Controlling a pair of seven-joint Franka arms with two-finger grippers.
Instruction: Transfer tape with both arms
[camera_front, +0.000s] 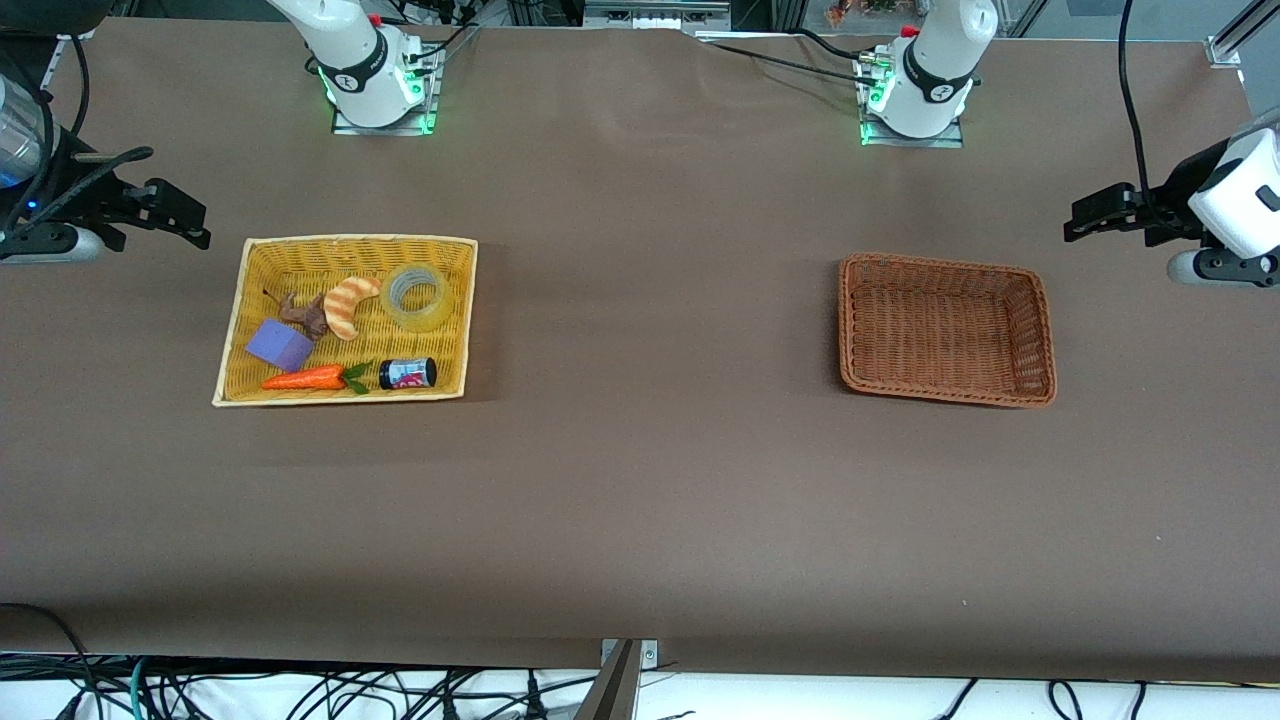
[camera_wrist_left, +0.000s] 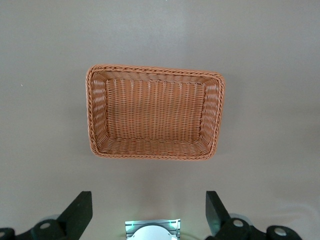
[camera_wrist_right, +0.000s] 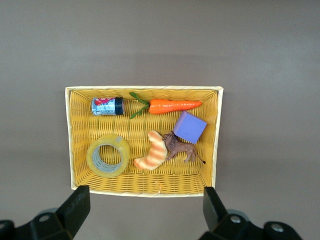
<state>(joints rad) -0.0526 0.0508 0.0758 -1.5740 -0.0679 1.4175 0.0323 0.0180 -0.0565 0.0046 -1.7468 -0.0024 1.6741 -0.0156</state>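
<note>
The tape (camera_front: 417, 297), a translucent yellowish roll with a grey core, lies flat in the yellow basket (camera_front: 345, 240), in its corner farther from the front camera and toward the left arm's end. It also shows in the right wrist view (camera_wrist_right: 108, 155). My right gripper (camera_front: 195, 225) is open and empty, high above the table beside the yellow basket (camera_wrist_right: 145, 88); in its wrist view (camera_wrist_right: 145, 195) the jaws stand wide apart. My left gripper (camera_front: 1085, 218) is open and empty, high over the table between its base and the brown basket (camera_front: 940, 262), with its jaws wide apart in its wrist view (camera_wrist_left: 147, 200).
The yellow basket also holds a croissant (camera_front: 348, 305), a brown toy animal (camera_front: 305, 312), a purple block (camera_front: 280, 344), a carrot (camera_front: 305, 379) and a black-capped jar (camera_front: 408, 373). The brown basket (camera_wrist_left: 155, 70) holds nothing. Bare brown tabletop lies between the baskets.
</note>
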